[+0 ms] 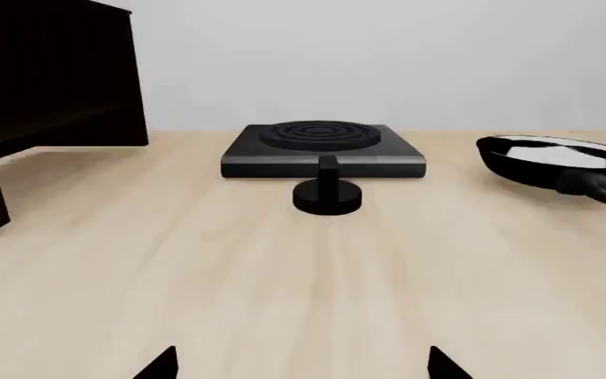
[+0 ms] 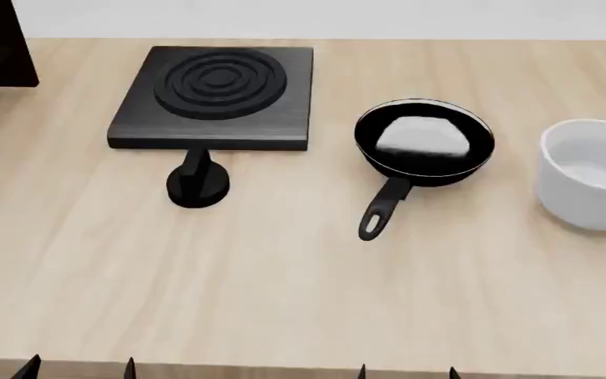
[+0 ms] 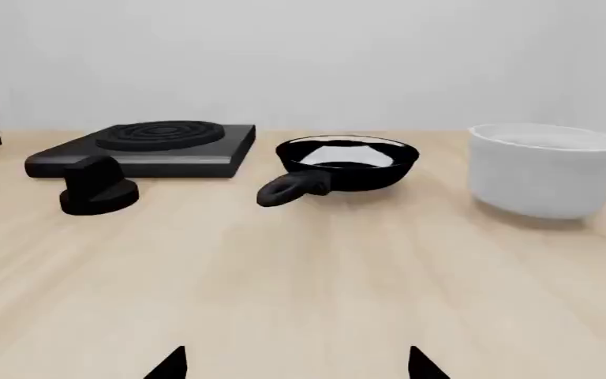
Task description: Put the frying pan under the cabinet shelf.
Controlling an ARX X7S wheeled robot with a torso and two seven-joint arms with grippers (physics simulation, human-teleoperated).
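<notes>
Left gripper [image 1: 301,365]: two black pointed fingertips [image 1: 158,365], plain, unmarked (only tips visible). Right gripper [image 3: 294,365]: same black wedge tips. Head view: four small black points.

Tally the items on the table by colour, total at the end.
Black: 3, namely the burner plate, the knob and the frying pan
White: 1, the bowl
Dark brown: 1, the cabinet shelf
Total: 5
</notes>
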